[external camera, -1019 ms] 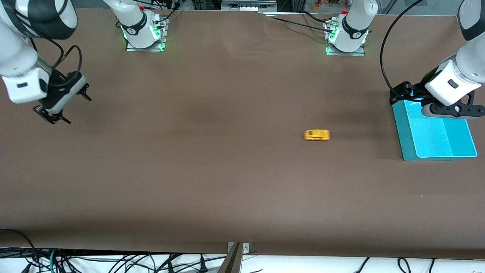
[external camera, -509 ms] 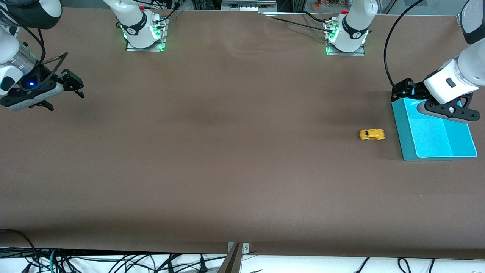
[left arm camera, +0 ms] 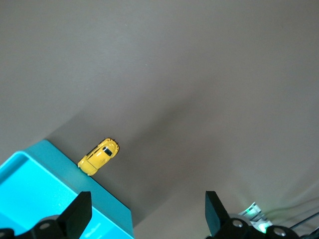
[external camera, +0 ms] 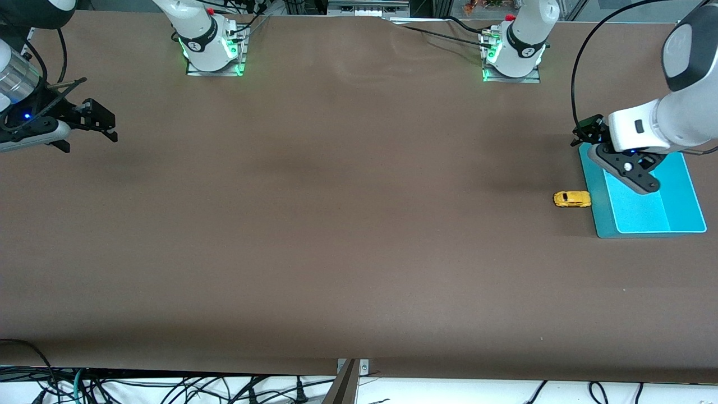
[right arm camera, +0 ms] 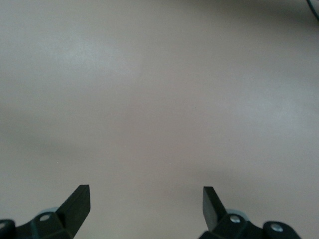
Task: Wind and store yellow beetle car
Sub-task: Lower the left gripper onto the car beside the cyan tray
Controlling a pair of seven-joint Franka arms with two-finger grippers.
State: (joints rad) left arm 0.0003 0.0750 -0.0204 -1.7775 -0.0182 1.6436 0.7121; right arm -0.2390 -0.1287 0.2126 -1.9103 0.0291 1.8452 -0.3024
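The yellow beetle car (external camera: pixel 572 199) stands on its wheels on the brown table, right beside the wall of the teal tray (external camera: pixel 681 185). It also shows in the left wrist view (left arm camera: pixel 98 157), next to the tray (left arm camera: pixel 30 189). My left gripper (external camera: pixel 587 133) is open and empty in the air over the tray's corner farthest from the front camera, apart from the car; its jaws (left arm camera: pixel 148 214) stand wide. My right gripper (external camera: pixel 104 126) is open and empty over the table at the right arm's end; its wrist view (right arm camera: pixel 144 204) shows only bare table.
The two arm bases (external camera: pixel 213 47) (external camera: pixel 513 53) stand along the table's edge farthest from the front camera. Cables hang below the table's edge nearest that camera (external camera: pixel 168 387). A black cable (external camera: pixel 578 67) loops by the left arm.
The car has rolled across the table toward the left arm's end and now sits beside the tray. The left wrist has turned over the tray. The right gripper has drawn back.
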